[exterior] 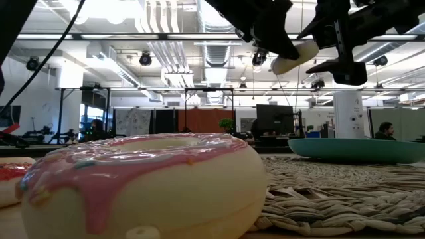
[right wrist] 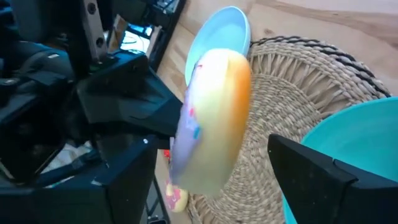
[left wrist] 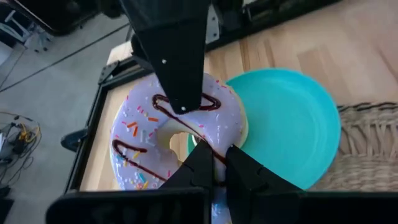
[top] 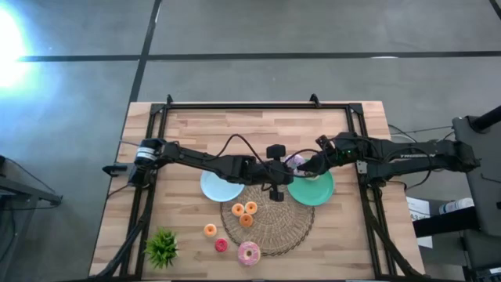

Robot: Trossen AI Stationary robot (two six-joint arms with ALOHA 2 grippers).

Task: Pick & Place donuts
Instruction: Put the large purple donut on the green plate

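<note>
The lilac-white frosted donut with brown drizzle and sprinkles hangs in the air over the inner rim of the teal plate, between both grippers. My left gripper is shut on it. My right gripper is open, with one finger over the frosted face and the other finger standing clear of the underside. The pink-frosted donut lies flat at the woven mat's near edge. Three tiny orange donuts lie on the mat, and another orange one and a red-pink one on the wood. No dark brown donut shows. My left gripper is shut at the lilac donut's ring, its fingertips together beside the hole. The donut is lifted clear and tilted. My right gripper has a finger lying across the frosted face near the hole; I cannot tell whether it touches.
A light-blue plate lies left of the round woven mat, the teal plate right of it. A spiky green plant stands at the near left corner. A black frame runs around the table's far and side edges.
</note>
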